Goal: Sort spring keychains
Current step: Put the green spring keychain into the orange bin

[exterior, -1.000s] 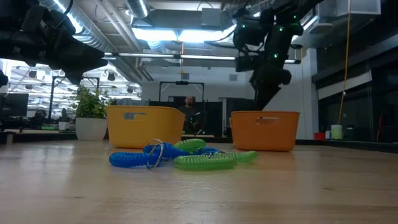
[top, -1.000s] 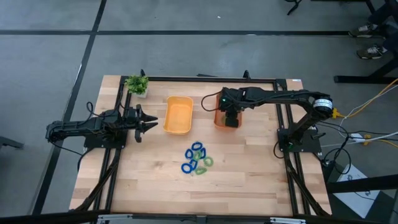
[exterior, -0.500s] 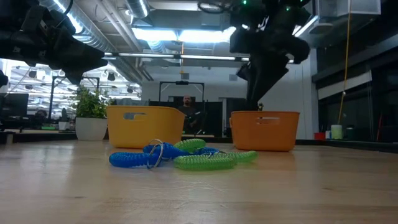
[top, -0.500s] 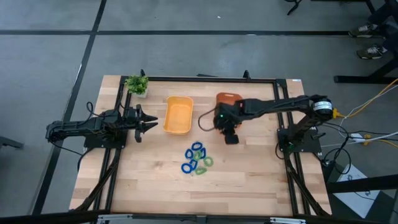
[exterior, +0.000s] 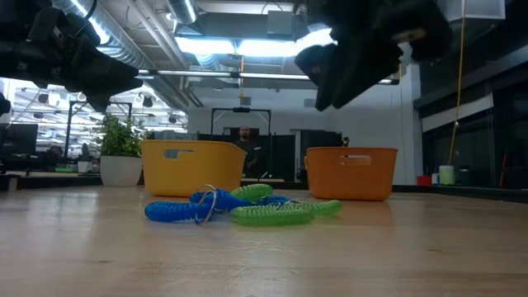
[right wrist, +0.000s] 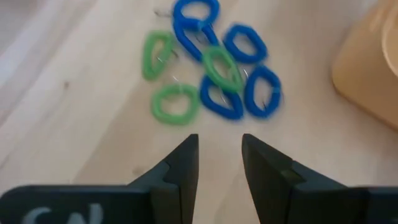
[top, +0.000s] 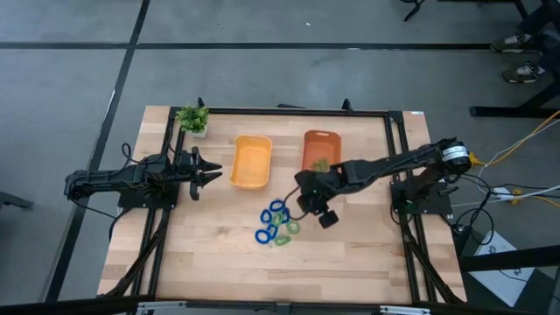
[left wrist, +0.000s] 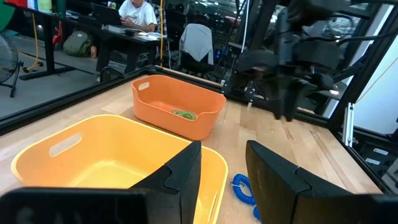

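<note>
**What Things Are Made Of**

The table (top: 219, 262) is light wood with thin lines, smooth and a bit shiny. The yellow bin (top: 250, 162) and the orange bin (top: 317, 140) look like smooth plastic with a soft shine. The spring keychains (right wrist: 211, 68) look like bright plastic coils, bumpy like tiny springs. The right gripper (right wrist: 219, 163) has dark, matt fingers. The floor (top: 70, 70) is grey and dull.

spring keychains (top: 277, 223) | blue and green coil loops | clustered flat mid-table | one green in orange bin (top: 317, 149)
</note>
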